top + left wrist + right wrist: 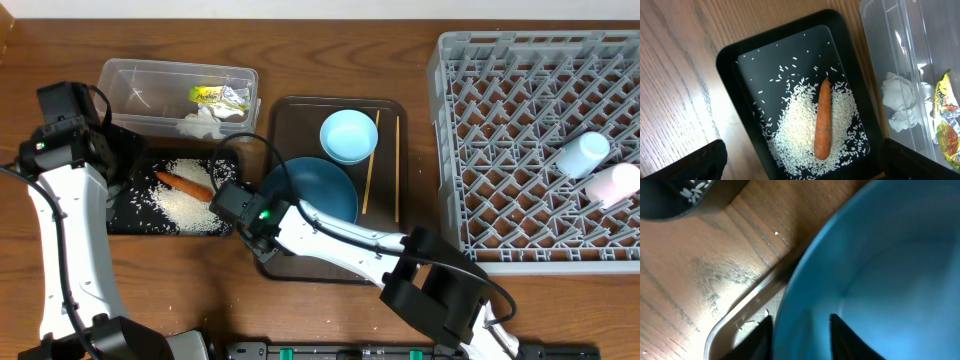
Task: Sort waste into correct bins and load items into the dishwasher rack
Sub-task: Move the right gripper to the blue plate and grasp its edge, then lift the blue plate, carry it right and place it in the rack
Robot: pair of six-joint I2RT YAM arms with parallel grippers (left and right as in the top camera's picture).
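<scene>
Down on the brown tray point(384, 190), right gripper point(801, 335) at the left rim of the bowl point(325, 185): one finger outside the wall, the other inside, rim between them. Cannot tell whether clamped tight or merely straddling. Bowl upright and flat on the tray, nothing but bare blue inside. Just behind it, smaller bowl point(349, 135), upright too. To the right, chopsticks point(370, 165) lying lengthwise, one slanted beside both bowls, one along the tray's right edge.

Over on the left, left gripper point(815, 161) spread wide, gripping nothing, hanging above the black tray point(730, 65). In there: a heap of rice point(795, 125) with stray grains around, carrot point(823, 120) lying on the heap. Just beside that tray, tub point(130, 85), with paper wads point(900, 100) and wrapper point(947, 115) in its right part.

Far right, rack point(500, 150), with light-blue cup point(583, 153) and pink cup point(612, 185) tilted among the pegs, close together near the right edge.
</scene>
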